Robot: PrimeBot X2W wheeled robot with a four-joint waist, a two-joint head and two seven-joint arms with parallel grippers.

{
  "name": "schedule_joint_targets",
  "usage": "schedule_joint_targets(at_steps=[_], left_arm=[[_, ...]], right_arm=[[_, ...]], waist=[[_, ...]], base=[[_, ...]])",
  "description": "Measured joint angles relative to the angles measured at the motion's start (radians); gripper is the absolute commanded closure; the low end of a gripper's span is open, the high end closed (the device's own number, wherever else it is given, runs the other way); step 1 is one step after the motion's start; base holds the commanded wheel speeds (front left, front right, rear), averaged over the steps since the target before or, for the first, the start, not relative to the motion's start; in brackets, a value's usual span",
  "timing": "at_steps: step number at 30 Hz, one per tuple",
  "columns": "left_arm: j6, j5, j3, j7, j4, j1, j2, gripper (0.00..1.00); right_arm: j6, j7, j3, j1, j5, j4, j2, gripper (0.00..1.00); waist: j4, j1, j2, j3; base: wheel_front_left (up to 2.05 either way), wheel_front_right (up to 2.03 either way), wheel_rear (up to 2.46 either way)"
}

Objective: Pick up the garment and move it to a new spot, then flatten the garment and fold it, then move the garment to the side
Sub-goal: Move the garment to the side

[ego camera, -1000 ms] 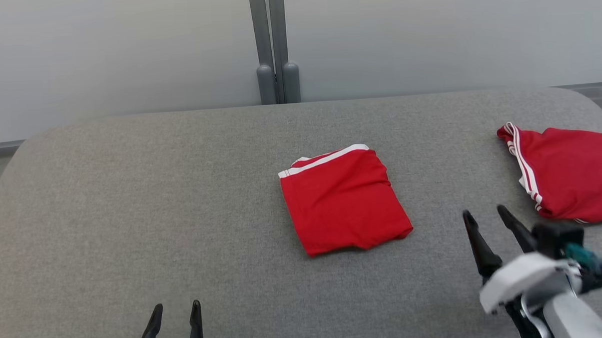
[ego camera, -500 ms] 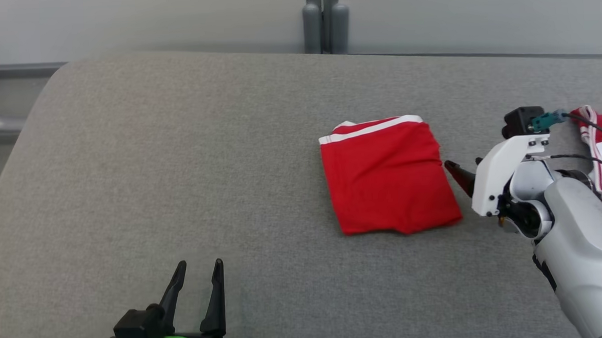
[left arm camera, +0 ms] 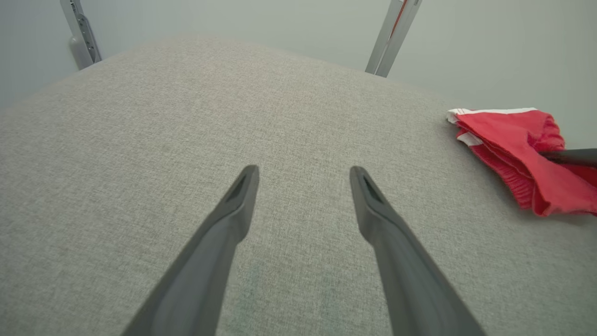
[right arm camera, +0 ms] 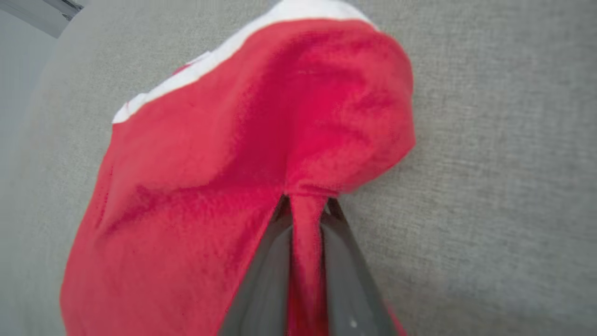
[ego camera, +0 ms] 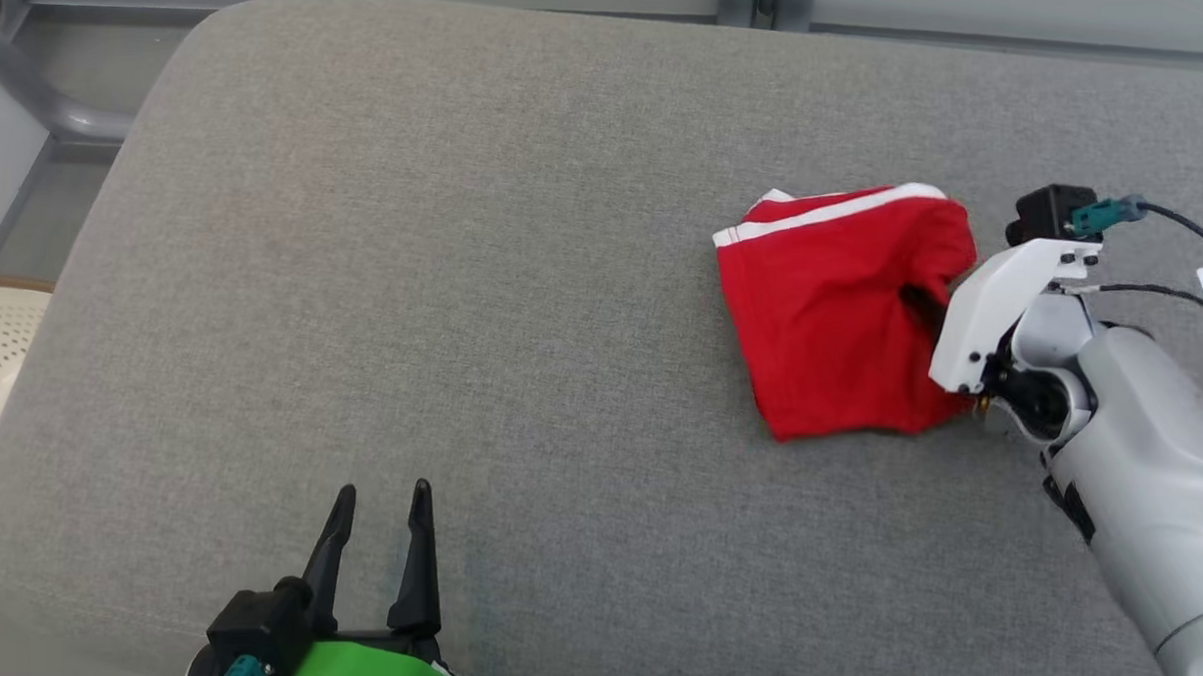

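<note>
Right hand [right arm camera: 305, 205], clenched on a narrow tuck of red cloth drawn up between its two dark fingers. The tuck belonged to the right-hand edge of the garment [ego camera: 831, 320], which lay folded into a compact packet on the right part of the grey table [ego camera: 358, 236], its white band [ego camera: 837, 210] along the far edge. Around the pinch the cloth bulged and the packet's right side puckered. The rest of it lay flat on the table.

Left hand [ego camera: 381, 489], released, with its fingers spread and nothing between them. It hovered over bare table near the front edge, well apart from the garment.

The fold appeared complete, so the step in hand was probably the move to the side. The pinch seemed to take only part of the stacked layers. A high lift could therefore let the lower layers drop open. A low, slow carry or a drag across the table would likely keep the fold intact.

Count: one garment, one white band, two hands, one table.
</note>
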Motion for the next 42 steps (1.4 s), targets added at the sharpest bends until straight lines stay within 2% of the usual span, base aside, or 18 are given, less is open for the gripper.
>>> schedule_joint_targets(at_steps=[4, 9, 14, 19, 20, 21, 22, 26, 30, 36, 39, 42], left_arm=[[0.003, 0.000, 0.023, 0.000, -0.012, 0.003, 0.000, 0.00], [-0.007, 0.003, 0.041, 0.000, -0.020, 0.004, 0.000, 0.00], [-0.019, 0.018, 0.043, 0.000, -0.030, -0.024, 0.000, 0.00], [-0.029, 0.016, 0.030, 0.000, -0.005, -0.030, -0.001, 0.00], [-0.030, 0.017, 0.031, 0.000, -0.003, -0.031, -0.001, 0.00], [-0.030, 0.017, 0.032, 0.000, 0.004, -0.032, -0.001, 0.00], [-0.030, 0.017, 0.031, 0.000, 0.010, -0.032, -0.001, 0.00], [-0.033, 0.021, 0.023, 0.000, 0.019, -0.038, -0.001, 0.00], [-0.033, 0.001, 0.016, 0.000, 0.028, -0.054, -0.001, 0.00], [-0.033, 0.003, 0.021, 0.000, -0.007, -0.028, -0.002, 0.00], [-0.034, 0.020, 0.076, 0.000, -0.050, -0.002, -0.001, 0.00], [-0.029, 0.045, 0.117, 0.000, -0.073, 0.033, -0.001, 0.00]], right_arm=[[0.001, 0.004, 0.011, -0.031, 0.017, -0.056, -0.083, 1.00], [0.000, 0.061, -0.021, -0.056, 0.041, -0.150, -0.212, 1.00], [0.000, 0.134, -0.121, -0.060, 0.050, -0.214, -0.318, 1.00], [0.000, 0.147, -0.239, -0.056, -0.023, -0.160, -0.360, 1.00], [0.000, 0.132, -0.260, -0.058, -0.063, -0.138, -0.365, 0.83], [0.000, 0.106, -0.284, -0.062, -0.113, -0.114, -0.369, 0.53], [0.000, 0.078, -0.306, -0.068, -0.162, -0.089, -0.371, 0.00], [0.000, -0.091, -0.399, -0.109, -0.367, -0.018, -0.345, 0.00], [0.001, -0.245, -0.429, -0.114, -0.471, -0.011, -0.278, 0.00], [0.001, -0.458, -0.429, 0.020, -0.499, -0.120, -0.207, 0.00], [0.001, -0.554, -0.401, 0.138, -0.505, -0.215, -0.173, 0.00], [0.001, -0.603, -0.365, 0.277, -0.531, -0.306, -0.124, 0.00]], waist=[[-0.040, 0.0000, 0.0000, 0.016], [-0.130, 0.0000, 0.0000, 0.035], [-0.228, 0.0000, 0.0000, 0.051], [-0.285, 0.0000, 0.0000, 0.088], [-0.291, 0.0000, 0.0000, 0.098], [-0.296, 0.0000, 0.0000, 0.109], [-0.300, 0.0000, 0.0000, 0.117], [-0.313, 0.0000, 0.0000, 0.144], [-0.314, 0.0001, 0.0001, 0.151], [-0.315, 0.0001, 0.0000, 0.101], [-0.317, 0.0001, 0.0000, 0.056], [-0.320, 0.0000, 0.0000, 0.007]], base=[[0.00, 0.00, 0.00], [0.00, 0.00, 0.00], [0.00, 0.00, 0.00], [0.00, 0.00, 0.00], [0.00, 0.00, 0.00], [0.00, 0.00, 0.00], [0.00, 0.00, 0.00], [0.00, 0.00, 0.00], [0.00, 0.00, 0.00], [0.00, 0.00, 0.00], [0.00, 0.00, 0.00], [0.00, 0.00, 0.00]])
